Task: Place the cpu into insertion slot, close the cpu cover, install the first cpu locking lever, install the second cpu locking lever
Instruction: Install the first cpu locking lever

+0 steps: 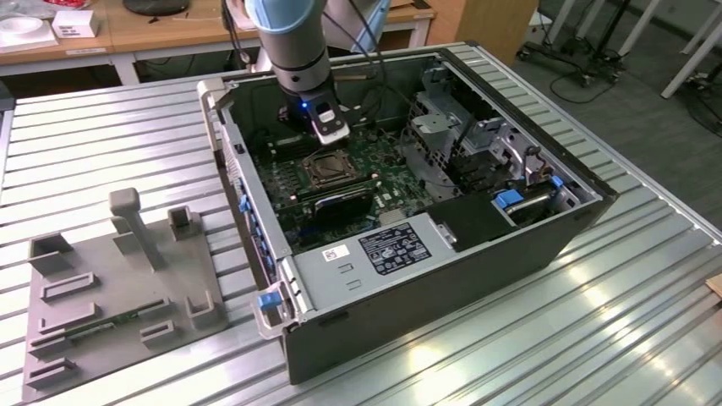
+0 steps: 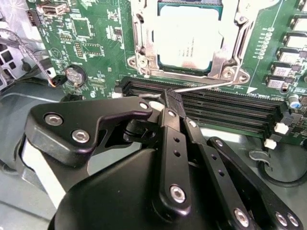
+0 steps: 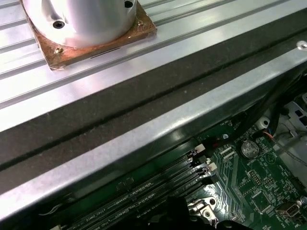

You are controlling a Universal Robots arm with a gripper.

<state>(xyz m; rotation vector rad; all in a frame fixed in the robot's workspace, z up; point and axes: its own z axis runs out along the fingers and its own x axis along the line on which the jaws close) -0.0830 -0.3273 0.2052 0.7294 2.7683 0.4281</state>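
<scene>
A grey fixture plate (image 1: 113,296) is laid on the slatted metal table (image 1: 587,321), beside the opened computer case (image 1: 451,279).

We note cpu (image 2: 189,36) pale silver-grey, cpu cover (image 2: 225,57) bright silver around it. Motherboard (image 2: 96,43) green with fine pale tracing; memory slots (image 2: 225,108) beside cpu black, clips white. Gripper (image 2: 173,103) matte black, silver screw heads. Computer case (image 1: 451,279) dark grey, inner panel pale grey with black label; blue tabs (image 1: 269,300) at case edge. Bench (image 1: 101,135) ribbed silver. Fixture plate (image 1: 113,288) beside case flat grey. Arm joint cap (image 1: 282,17) light blue above case.
</scene>
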